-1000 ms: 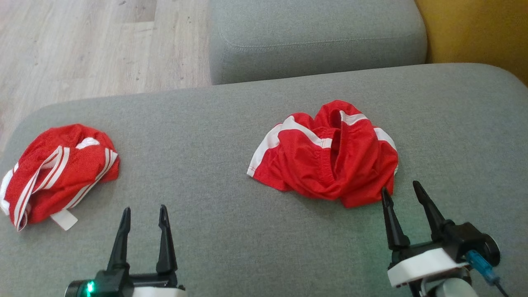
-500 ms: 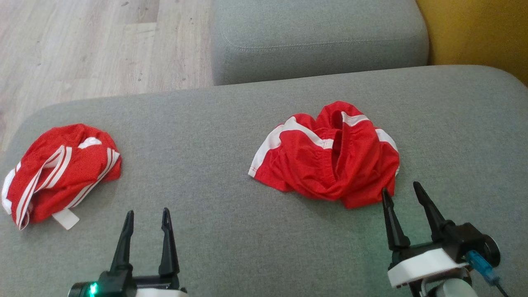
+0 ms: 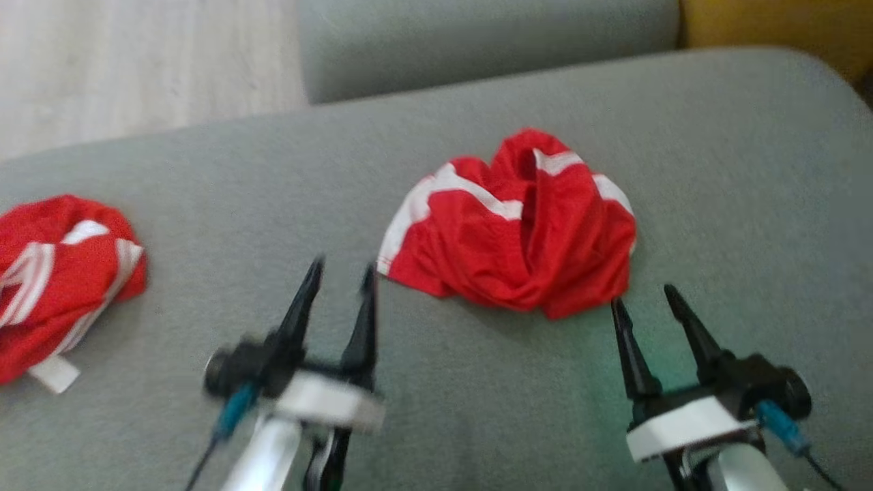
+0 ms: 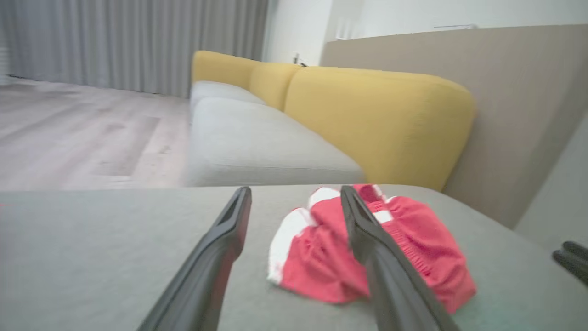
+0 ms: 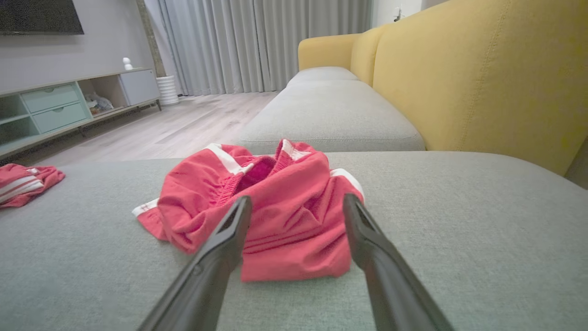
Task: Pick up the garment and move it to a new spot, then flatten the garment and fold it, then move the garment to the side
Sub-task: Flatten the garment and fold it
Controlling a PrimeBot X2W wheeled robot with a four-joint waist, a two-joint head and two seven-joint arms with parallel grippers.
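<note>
The step in hand, as I judge it, is the first pick-up, so you should aim for the garment [image 3: 511, 232], the crumpled red shorts with white stripes. They lie a little right of the middle of the grey sofa seat [image 3: 750, 170], well apart from all its edges. Do not confuse them with the other red garment [image 3: 54, 273] at the left edge of the seat. Both pincers are released and hold nothing. The left gripper [image 3: 343, 269] has its fingers spread, with the tips just beside the white-trimmed left corner of the shorts. The right gripper [image 3: 642, 298] is also spread, with its tips just beside the near right fold. I cannot tell whether either tip touches the cloth. For a good grasp, I advise you to take two separate points, the left corner and the right fold. Push the lower finger slightly into the soft seat, so that it slides under one layer and does not pinch the whole heap. Close only when cloth is really between the fingers, then lift both sides together, so that the shorts hang open. The left arm comes up from the near edge and leans to the right; it is blurred in the head view. The right arm stays low over the seat and points nearly straight at the garment.
</note>
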